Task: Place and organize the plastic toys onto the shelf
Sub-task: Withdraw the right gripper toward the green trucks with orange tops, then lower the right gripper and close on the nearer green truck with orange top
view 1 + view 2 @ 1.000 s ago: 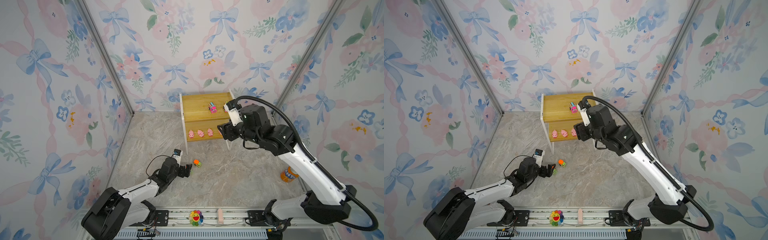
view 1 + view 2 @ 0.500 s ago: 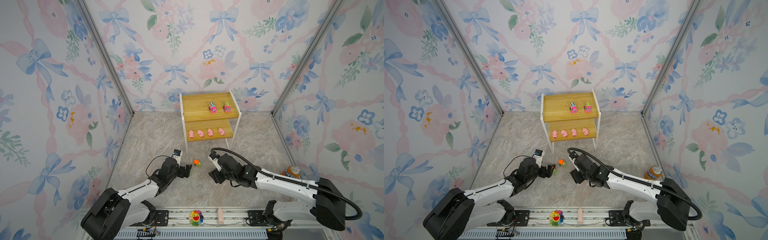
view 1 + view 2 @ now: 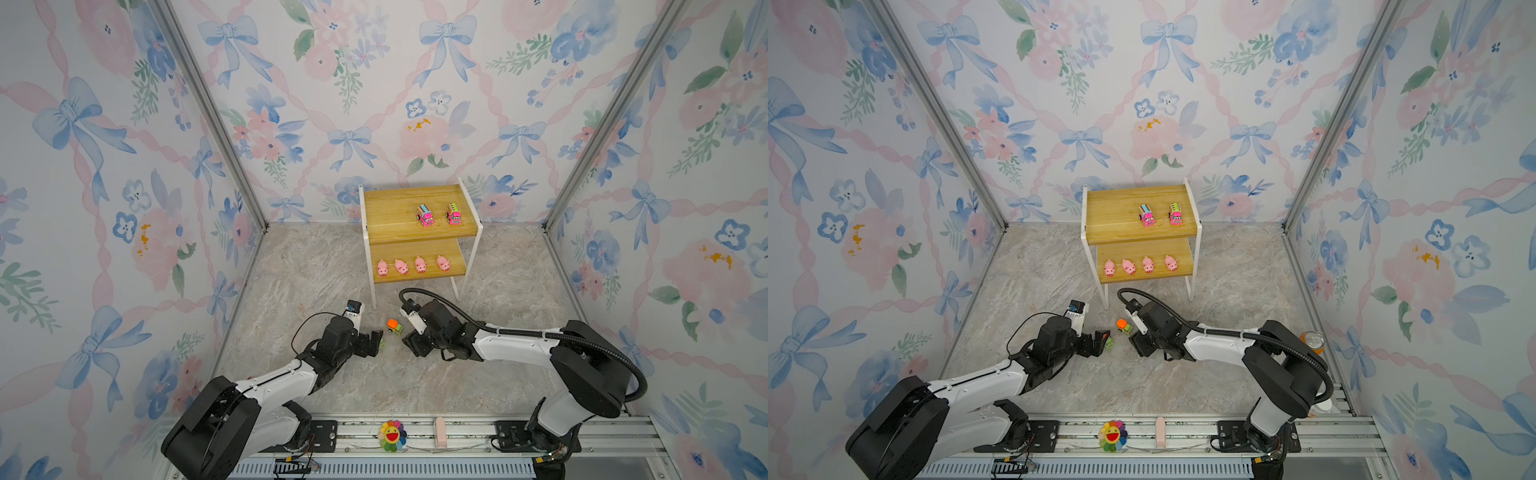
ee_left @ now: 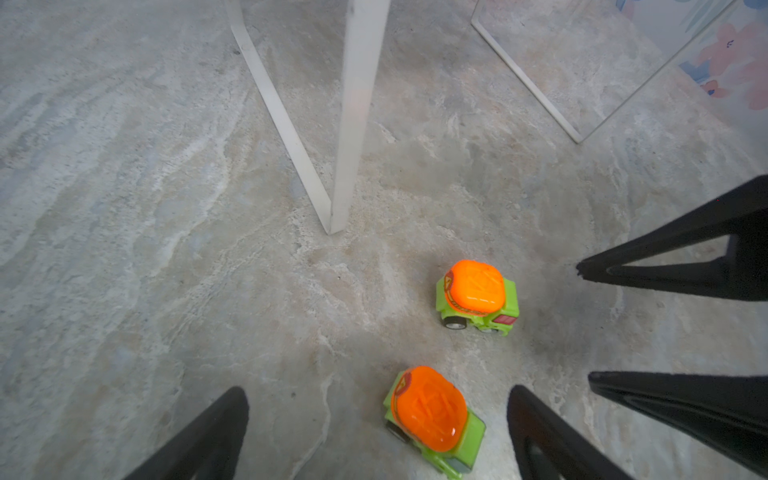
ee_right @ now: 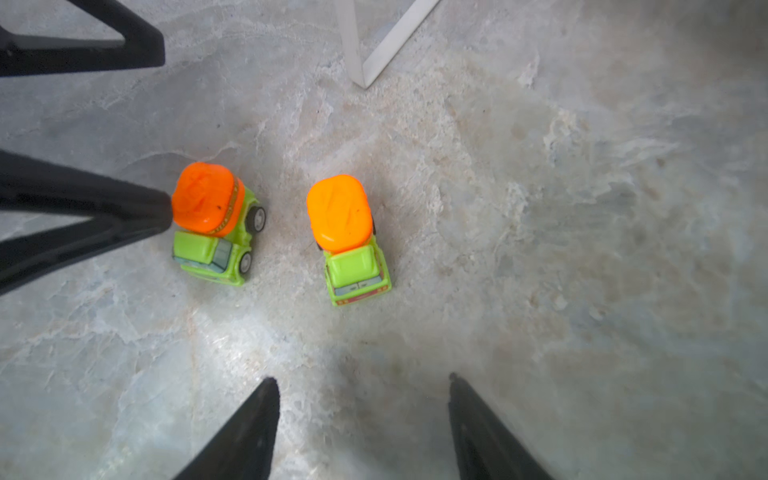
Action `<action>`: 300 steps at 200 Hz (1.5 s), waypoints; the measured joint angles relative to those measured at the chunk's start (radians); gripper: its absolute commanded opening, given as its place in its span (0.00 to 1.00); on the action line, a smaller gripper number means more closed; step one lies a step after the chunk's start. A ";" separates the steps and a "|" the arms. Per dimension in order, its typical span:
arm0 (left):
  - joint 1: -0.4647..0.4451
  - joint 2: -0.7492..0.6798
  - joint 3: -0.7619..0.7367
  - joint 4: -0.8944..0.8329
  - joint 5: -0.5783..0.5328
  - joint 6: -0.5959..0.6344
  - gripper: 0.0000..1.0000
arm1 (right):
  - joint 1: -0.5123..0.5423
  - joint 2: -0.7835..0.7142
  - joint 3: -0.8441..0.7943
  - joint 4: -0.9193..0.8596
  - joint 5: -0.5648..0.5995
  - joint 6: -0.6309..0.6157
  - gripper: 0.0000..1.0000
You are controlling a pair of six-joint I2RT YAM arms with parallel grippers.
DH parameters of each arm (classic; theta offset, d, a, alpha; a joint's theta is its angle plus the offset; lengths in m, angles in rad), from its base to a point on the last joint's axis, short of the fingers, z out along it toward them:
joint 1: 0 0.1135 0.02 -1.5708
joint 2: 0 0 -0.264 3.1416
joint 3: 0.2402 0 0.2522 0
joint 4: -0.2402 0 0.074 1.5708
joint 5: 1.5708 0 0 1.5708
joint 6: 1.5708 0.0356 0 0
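The shelf [image 3: 376, 216] [image 3: 1100, 216] stands at the back. Two pink trucks [image 3: 424, 215] [image 3: 454, 214] sit on its top board and several pink pigs [image 3: 401, 266] on the lower board. Two green trucks with orange tops are on the floor in front. One [image 4: 432, 409] [image 5: 212, 224] lies between the fingers of my open left gripper [image 4: 378, 399] [image 3: 376, 336], nearer one finger. The other [image 5: 349, 237] [image 3: 394, 325] [image 4: 478, 297] stands just ahead of my open right gripper [image 5: 361, 382] [image 3: 409, 340], which holds nothing.
The shelf's white front leg [image 4: 353, 124] [image 5: 357, 41] rises close behind both trucks. An orange can [image 3: 1312, 338] stands at the right behind the right arm. A rainbow flower [image 3: 390, 434] and a pale pink block [image 3: 439, 430] sit on the front rail.
My right arm has left the shelf's top board, where a second pink truck now sits, and come down to the floor beside the free green truck. The left arm has stayed put.
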 measured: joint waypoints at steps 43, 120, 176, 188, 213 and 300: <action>0.000 0.000 0.000 0.000 -0.003 0.000 0.98 | -0.022 0.091 0.092 0.024 -0.034 -0.014 0.66; 0.000 0.000 0.000 0.000 -0.003 0.000 0.98 | -0.040 0.204 0.194 0.025 -0.071 -0.037 0.65; 0.000 0.000 0.000 0.000 -0.003 0.000 0.98 | -0.036 0.230 0.206 0.028 -0.078 -0.037 0.62; 0.000 0.000 0.000 0.000 -0.003 0.000 0.98 | -0.035 0.238 0.206 0.028 -0.078 -0.036 0.61; 0.000 0.000 0.000 0.000 -0.003 0.000 0.98 | -0.029 0.247 0.206 0.023 -0.078 -0.029 0.52; 0.000 -0.010 -0.001 0.000 -0.003 0.000 0.98 | -0.022 0.231 0.218 -0.033 -0.107 0.035 0.24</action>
